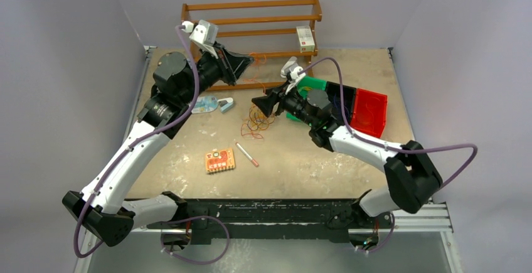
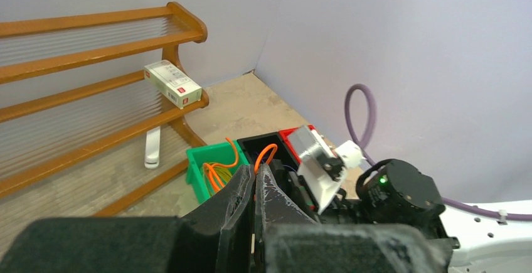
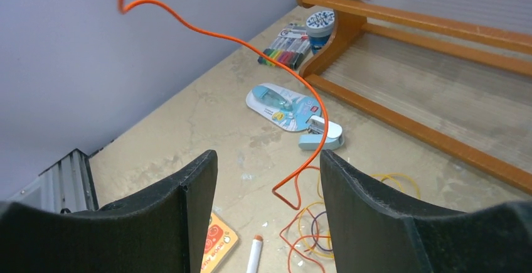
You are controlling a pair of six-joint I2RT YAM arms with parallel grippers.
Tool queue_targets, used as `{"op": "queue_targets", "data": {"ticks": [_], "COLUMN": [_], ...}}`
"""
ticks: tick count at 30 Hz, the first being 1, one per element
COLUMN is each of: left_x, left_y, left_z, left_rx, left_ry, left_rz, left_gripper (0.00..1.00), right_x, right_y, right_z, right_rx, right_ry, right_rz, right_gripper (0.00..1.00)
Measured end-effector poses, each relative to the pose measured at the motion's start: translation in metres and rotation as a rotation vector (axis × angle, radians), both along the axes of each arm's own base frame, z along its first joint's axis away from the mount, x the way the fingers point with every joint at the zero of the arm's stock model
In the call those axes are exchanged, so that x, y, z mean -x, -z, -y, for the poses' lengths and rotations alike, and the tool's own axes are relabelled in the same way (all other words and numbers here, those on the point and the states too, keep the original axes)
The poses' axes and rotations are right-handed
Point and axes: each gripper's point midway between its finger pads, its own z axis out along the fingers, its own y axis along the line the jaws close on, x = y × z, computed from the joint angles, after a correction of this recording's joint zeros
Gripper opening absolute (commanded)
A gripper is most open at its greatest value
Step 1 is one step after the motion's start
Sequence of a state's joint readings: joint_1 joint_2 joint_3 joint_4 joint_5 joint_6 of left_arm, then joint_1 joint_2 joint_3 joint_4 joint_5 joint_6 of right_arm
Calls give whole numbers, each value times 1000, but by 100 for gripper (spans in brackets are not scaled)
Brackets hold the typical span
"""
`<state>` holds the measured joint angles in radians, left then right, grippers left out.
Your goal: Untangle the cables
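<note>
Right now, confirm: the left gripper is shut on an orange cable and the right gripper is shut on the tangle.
One point is wrong: the right gripper is open, jaws apart above the tangle, as the right wrist view shows. The left gripper is shut on the orange cable.
</note>
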<state>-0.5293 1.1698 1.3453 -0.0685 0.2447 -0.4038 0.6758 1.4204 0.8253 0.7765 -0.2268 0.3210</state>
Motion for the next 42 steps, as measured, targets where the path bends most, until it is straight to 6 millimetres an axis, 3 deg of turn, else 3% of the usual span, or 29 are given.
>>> {"op": "queue_targets", "data": {"ticks": [3,8,13,20,26,31,35,42], "left_x": [1,2,2,-1,-24,-55,-61,-74], "left_y": [0,0,0,3,22,69,109,150], "left_z": [1,2,2,1,16,48,101,181], "left_rx": [2,3,3,6,27,10,-47,-89], "left_ry": [9,14,14,2,2,24,88,191], "left_rz": [-3,-2,-2,-8,-67,-175,-251,-308], "left_gripper": [0,0,0,0,0,0,0,0], "right_x": [-10,-20,-24,-25,-26,-29,-26,-20], "right_y": [6,15,23,-2,-44,-50,-52,-50], "right_z": [-9,-19,-16,5,60,121,163,228], "right_rx": [-11,-24,-28,-53,-107,-121,-119,-126], "right_ry": [-4,-18,-4,74,204,340,443,638], "right_rz": [-47,-101,-144,-102,-37,-35,-43,-61], "right_gripper": [55,27,3,0,0,0,0,0]}}
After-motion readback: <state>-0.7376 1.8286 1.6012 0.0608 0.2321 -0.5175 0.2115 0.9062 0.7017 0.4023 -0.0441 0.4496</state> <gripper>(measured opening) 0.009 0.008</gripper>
